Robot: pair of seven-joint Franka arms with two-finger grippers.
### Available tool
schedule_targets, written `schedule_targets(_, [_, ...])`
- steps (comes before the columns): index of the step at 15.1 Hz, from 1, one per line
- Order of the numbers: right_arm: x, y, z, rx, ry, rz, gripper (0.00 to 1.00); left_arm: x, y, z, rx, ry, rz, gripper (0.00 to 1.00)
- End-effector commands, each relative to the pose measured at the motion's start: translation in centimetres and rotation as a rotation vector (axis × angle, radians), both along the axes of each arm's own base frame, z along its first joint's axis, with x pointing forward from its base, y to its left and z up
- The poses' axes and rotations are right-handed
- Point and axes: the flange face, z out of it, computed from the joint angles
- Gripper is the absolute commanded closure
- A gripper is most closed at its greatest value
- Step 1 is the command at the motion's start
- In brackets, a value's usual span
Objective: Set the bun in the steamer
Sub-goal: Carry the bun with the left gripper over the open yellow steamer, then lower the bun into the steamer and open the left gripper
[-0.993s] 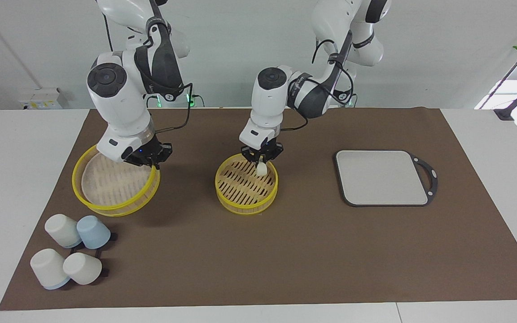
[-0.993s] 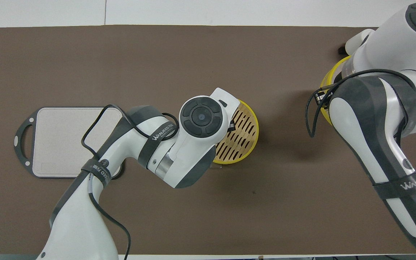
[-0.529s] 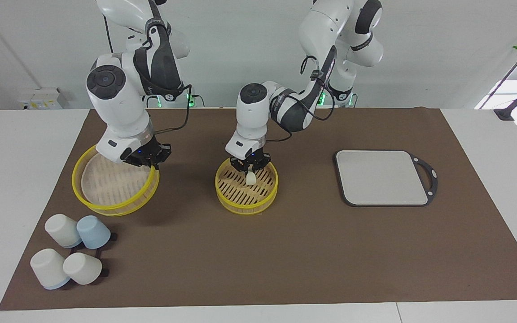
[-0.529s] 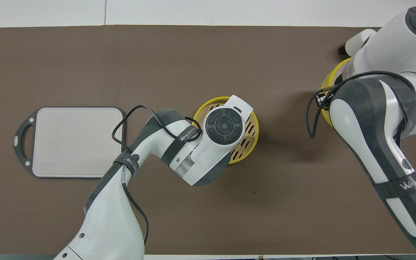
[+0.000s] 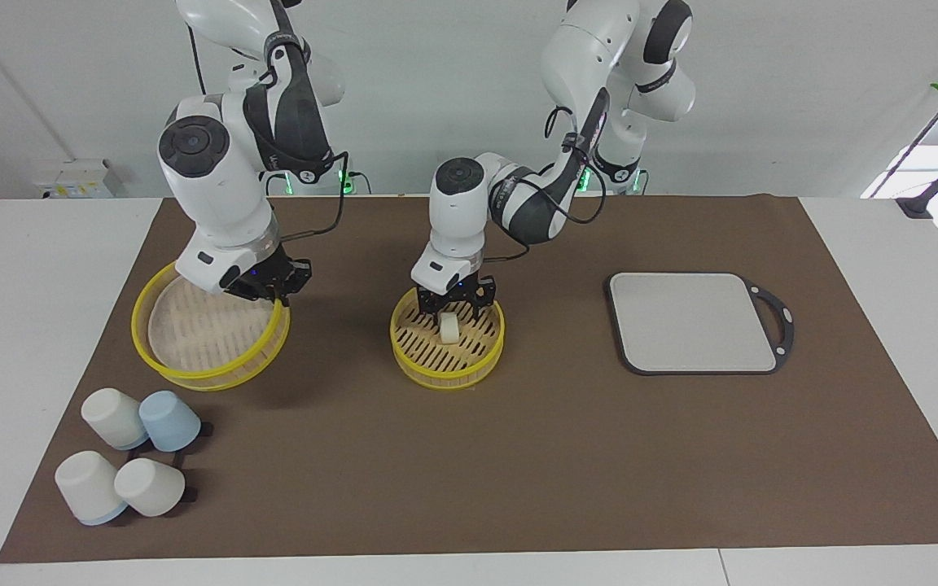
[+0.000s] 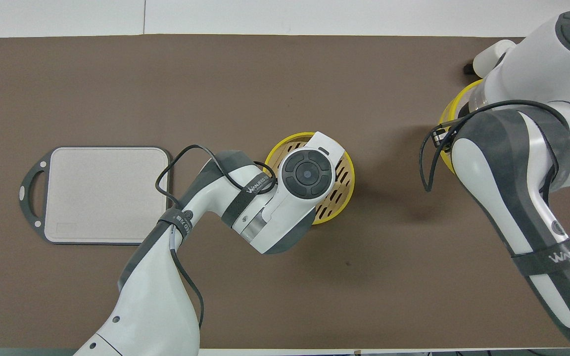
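The bun [image 5: 449,329], a small cream lump, lies on the slatted floor of the small yellow steamer tier [image 5: 446,374] mid-table. My left gripper [image 5: 453,308] hangs just above it, open, one finger on each side and clear of the bun. In the overhead view the left arm's wrist covers the bun and the gripper; only part of this tier's rim [image 6: 350,170] shows. Toward the right arm's end, my right gripper [image 5: 278,297] is shut on the rim of the wider steamer tier [image 5: 192,334], which is held tilted in the air. Its yellow rim [image 6: 446,123] peeks out beside the right arm.
A grey rectangular board [image 5: 693,321] with a dark rim and handle lies toward the left arm's end. Several upturned cups, pale ones [image 5: 115,417] and a blue one [image 5: 169,421], cluster farther from the robots than the wider tier. A brown mat [image 5: 567,456] covers the table.
My left gripper carried the bun over the small tier's floor, lowered it and opened. The bun now rests on the slats. The right arm has stayed put.
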Motion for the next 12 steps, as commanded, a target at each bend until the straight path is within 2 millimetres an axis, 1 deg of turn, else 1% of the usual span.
schedule_targets(1, [-0.7, -0.3, 0.6, 0.016, -0.019, -0.002, 1.00, -0.1, 1.4, 3.7, 0.018, -0.028, 0.021, 0.00])
schedule_targets(2, [-0.7, -0.2, 0.7, 0.017, -0.022, 0.000, 1.00, 0.2, 2.7, 5.7, 0.021, -0.029, 0.038, 0.00])
schedule_targets(3, [-0.7, -0.2, 0.6, 0.016, -0.019, 0.000, 1.00, 0.7, 4.5, 8.1, 0.023, -0.027, 0.063, 0.00])
schedule_targets(4, [-0.7, -0.1, 0.6, 0.016, -0.019, 0.001, 1.00, 0.7, 5.7, 10.0, 0.035, -0.021, 0.075, 0.00])
schedule_targets(5, [-0.7, -0.1, 0.6, 0.017, -0.020, 0.001, 1.00, 0.9, 7.3, 12.0, 0.043, -0.017, 0.100, 0.00])
schedule_targets(6, [-0.7, 0.0, 0.6, 0.017, -0.020, 0.003, 1.00, 1.3, 9.3, 13.8, 0.048, -0.017, 0.126, 0.00])
schedule_targets(8, [-0.7, 0.3, 0.8, 0.016, -0.025, -0.002, 1.00, 2.3, 13.6, 16.7, 0.061, -0.007, 0.148, 0.00])
schedule_targets(9, [-0.6, 1.2, 1.1, 0.022, -0.033, -0.019, 1.00, 2.8, 16.0, 18.0, 0.063, 0.004, 0.148, 0.00])
schedule_targets(10, [-0.9, 3.8, 1.3, 0.019, -0.044, -0.036, 1.00, 3.5, 18.8, 19.2, 0.058, 0.023, 0.133, 0.00])
schedule_targets(12, [-2.1, 9.2, 1.7, 0.014, -0.064, -0.067, 1.00, 4.8, 25.2, 21.6, 0.045, 0.047, 0.098, 0.00])
